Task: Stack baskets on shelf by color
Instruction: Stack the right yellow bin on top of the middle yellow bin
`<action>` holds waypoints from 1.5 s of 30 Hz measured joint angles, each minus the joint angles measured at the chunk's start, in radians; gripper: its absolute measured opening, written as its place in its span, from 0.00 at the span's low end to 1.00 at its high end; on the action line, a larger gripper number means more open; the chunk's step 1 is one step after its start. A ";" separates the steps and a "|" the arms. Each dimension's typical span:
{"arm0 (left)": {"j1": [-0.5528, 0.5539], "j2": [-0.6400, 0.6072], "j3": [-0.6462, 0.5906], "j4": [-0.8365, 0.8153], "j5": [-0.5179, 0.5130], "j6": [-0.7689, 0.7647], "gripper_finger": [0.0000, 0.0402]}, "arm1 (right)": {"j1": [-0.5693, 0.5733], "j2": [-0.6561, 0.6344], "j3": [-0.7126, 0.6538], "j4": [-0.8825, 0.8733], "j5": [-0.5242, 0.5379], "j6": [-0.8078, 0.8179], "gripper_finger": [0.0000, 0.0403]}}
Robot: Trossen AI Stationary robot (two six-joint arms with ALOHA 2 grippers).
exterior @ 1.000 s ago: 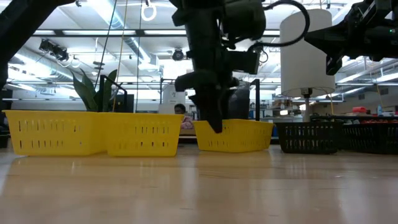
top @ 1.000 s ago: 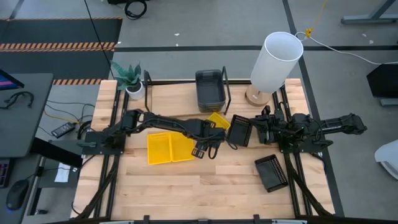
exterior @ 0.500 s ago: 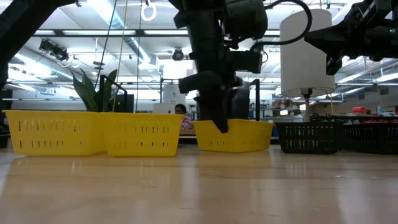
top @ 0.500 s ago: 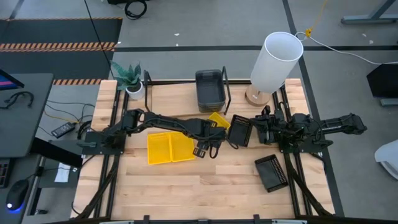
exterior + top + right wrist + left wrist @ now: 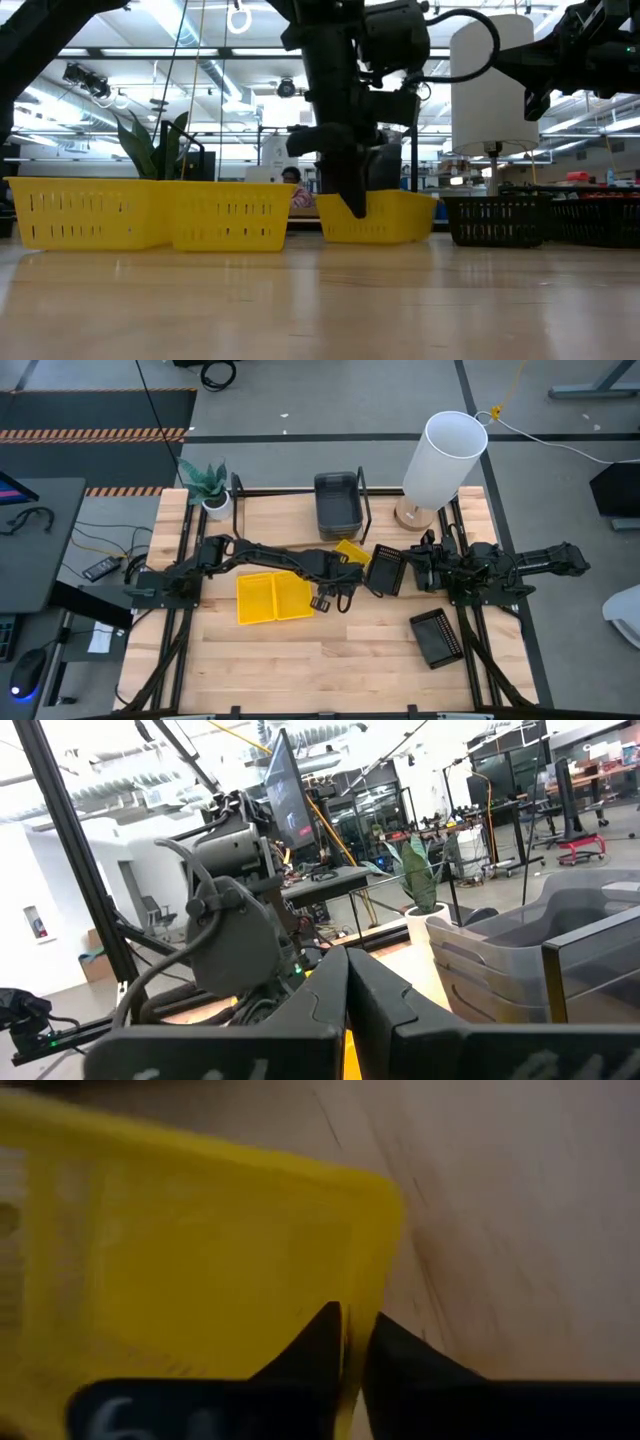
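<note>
One yellow basket [image 5: 351, 553] sits near the table's middle, and my left gripper [image 5: 342, 568] is shut on it, pointing steeply down. Two more yellow baskets [image 5: 274, 598] rest side by side on the table, to its left and nearer the front. Dark grey baskets [image 5: 338, 502] are stacked on the shelf [image 5: 366, 510] at the back. One black basket [image 5: 388, 568] lies right of the held basket, another [image 5: 437, 637] lies at the front right. My right gripper [image 5: 348, 982] is shut and held up at the right. My left gripper pinches the yellow basket's side wall [image 5: 362, 1295] near a corner, one finger [image 5: 315, 1342] inside the basket and one outside. The fingers come from above, slanting down. In the low view the basket's bottom [image 5: 378, 238] rests on the table.
A white lamp [image 5: 444, 458] stands at the back right and a potted plant [image 5: 210, 486] at the back left. Bare tabletop [image 5: 330, 660] lies along the front edge.
My left gripper has shut its fingers on the yellow basket's wall, staying in place. The right arm has kept still.
</note>
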 joint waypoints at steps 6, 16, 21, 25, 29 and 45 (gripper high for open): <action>-0.017 0.000 0.013 -0.049 0.019 -0.059 0.04 | 0.000 0.000 0.000 0.000 0.000 0.000 0.04; -0.091 -0.010 0.116 -0.127 0.008 -0.203 0.03 | 0.000 0.000 0.000 0.000 0.000 0.000 0.04; -0.120 -0.011 0.212 -0.216 0.003 -0.300 0.03 | 0.000 0.000 0.000 0.000 0.000 0.000 0.04; -0.139 -0.011 0.280 -0.298 0.000 -0.374 0.02 | 0.000 0.000 0.000 0.000 0.000 0.000 0.04; -0.171 -0.012 0.333 -0.352 -0.001 -0.423 0.04 | 0.000 0.000 0.000 0.000 0.000 0.000 0.04; -0.231 -0.012 0.448 -0.571 -0.070 -0.597 0.03 | 0.000 0.000 0.000 0.000 0.000 0.000 0.04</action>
